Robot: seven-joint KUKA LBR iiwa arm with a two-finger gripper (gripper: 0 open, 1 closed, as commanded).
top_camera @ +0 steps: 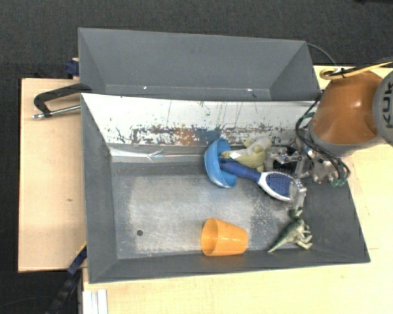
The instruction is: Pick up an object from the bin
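My gripper (297, 201) hangs low at the right side of the bin, just above a small green toy dinosaur (291, 235) that lies near the front right corner. Directly to its left is the white-and-blue oval head of a blue brush (276, 184). The brush's handle runs up and left to a curved light-blue piece (216, 165). A pale cream toy (254, 153) rests behind the brush against the back wall. Whether the gripper touches the brush head or the dinosaur I cannot tell.
An orange plastic cup (223, 237) lies on its side near the front wall, mid-bin. The arm with its orange cover comes in over the right rim. The bin's left half has bare floor.
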